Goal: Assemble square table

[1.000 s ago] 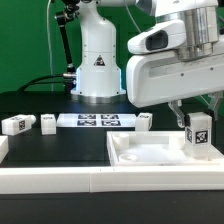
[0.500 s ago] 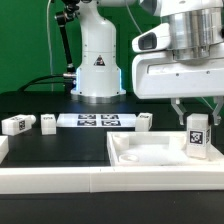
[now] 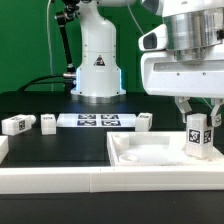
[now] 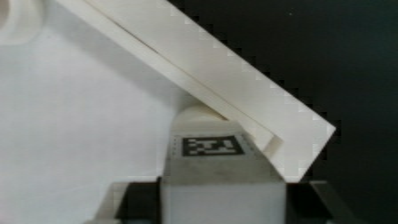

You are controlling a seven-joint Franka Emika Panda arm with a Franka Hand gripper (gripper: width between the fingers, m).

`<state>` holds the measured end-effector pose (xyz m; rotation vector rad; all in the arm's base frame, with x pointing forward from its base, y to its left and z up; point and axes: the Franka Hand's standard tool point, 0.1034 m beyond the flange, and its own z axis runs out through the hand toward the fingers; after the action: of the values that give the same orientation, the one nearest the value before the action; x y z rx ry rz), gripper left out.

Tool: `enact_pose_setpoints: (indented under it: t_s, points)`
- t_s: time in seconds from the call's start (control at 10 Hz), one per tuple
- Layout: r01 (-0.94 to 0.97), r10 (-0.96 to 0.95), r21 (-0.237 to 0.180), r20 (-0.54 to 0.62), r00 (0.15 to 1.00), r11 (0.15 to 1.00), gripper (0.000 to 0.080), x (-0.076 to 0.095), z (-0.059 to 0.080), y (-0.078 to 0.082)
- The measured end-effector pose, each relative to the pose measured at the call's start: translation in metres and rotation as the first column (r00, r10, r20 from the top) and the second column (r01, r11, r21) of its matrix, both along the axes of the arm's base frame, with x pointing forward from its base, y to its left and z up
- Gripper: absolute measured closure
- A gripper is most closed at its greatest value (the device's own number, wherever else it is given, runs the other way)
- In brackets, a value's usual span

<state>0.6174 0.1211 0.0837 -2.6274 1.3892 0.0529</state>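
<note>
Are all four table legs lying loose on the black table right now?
No, one leg is held upright by the gripper at a corner of the square slab, not on the black table.

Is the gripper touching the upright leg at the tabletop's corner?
Touching. The wrist view shows the leg held between the fingers of the gripper, with no gap on either side.

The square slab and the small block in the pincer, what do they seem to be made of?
The square slab is likely hard plastic, matte white: it has a crisp moulded rim and an even, dull surface with no grain. The small block, gripped by the pincer, is probably the same matte white plastic. Its black-and-white tag looks like a printed sticker, but it is too blurred to be sure.
</note>
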Motion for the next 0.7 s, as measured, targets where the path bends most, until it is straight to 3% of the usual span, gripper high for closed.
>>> enact_pose_setpoints:
  t_s: [0.2,0.4,0.7]
  points:
    - [-0.082,0.082,-0.004,0.013,0.997,0.997,0.0501,0.0000,0.0001,-0.0002]
    - [-0.274,0.275,-0.020,0.046,0.960,0.962,0.0192,0.0023,0.0005,-0.0027]
    - [-0.466,0.468,-0.044,0.074,0.881,0.884,0.0152,0.0022,0.0003,-0.0029]
